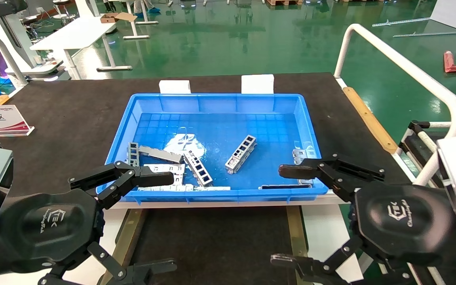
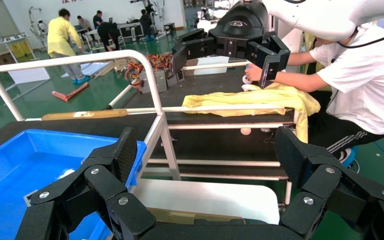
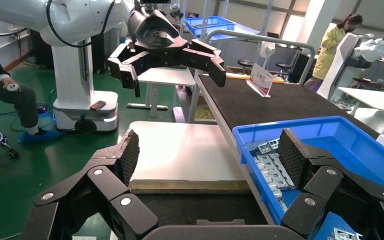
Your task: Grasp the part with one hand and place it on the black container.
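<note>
Bright, even overhead light fills my workspace, throwing white glare on the wet-looking floor of the blue crate (image 1: pixel 220 130) and streaky reflections on the green floor (image 1: pixel 228 43), while my head view bows straight lines near its edges.

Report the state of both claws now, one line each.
Left claw: open, holding nothing, at the blue crate's near left corner.
Right claw: open, holding nothing, at the crate's near right corner.
</note>
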You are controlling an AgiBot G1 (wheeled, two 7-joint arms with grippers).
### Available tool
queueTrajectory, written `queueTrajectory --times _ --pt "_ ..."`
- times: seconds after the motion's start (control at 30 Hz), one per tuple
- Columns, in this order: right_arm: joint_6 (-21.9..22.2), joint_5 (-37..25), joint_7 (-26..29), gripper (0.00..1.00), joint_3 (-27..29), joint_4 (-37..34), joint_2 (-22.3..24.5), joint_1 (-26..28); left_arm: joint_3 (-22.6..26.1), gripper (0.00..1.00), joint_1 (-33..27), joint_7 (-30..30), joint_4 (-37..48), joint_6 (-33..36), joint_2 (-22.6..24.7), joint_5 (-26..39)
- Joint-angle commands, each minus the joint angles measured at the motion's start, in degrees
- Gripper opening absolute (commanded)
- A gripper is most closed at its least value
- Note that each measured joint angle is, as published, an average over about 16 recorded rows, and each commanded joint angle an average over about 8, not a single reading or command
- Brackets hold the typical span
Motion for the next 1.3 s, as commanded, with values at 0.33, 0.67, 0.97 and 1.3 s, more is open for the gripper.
queueTrajectory --times 0.33,0.67,0.97,1.3 --pt "0.0 0.0 0.0 1.0 0.0 0.0 0.0 0.0 0.0 1.0 0.0 0.0 0.0 0.0 0.0 0.0" --pt "0.0 0.0 0.0 1.0 0.0 0.0 0.0 0.0 0.0 1.0 0.0 0.0 0.0 0.0 0.0 0.0" --pt "0.0 0.0 0.0 1.0 0.0 0.0 0.0 0.0 0.0 1.0 0.0 0.0 0.0 0.0 0.0 0.0" --pt "0.0 0.0 0.0 1.0 0.0 0.0 0.0 0.0 0.0 1.0 0.0 0.0 0.0 0.0 0.0 0.0"
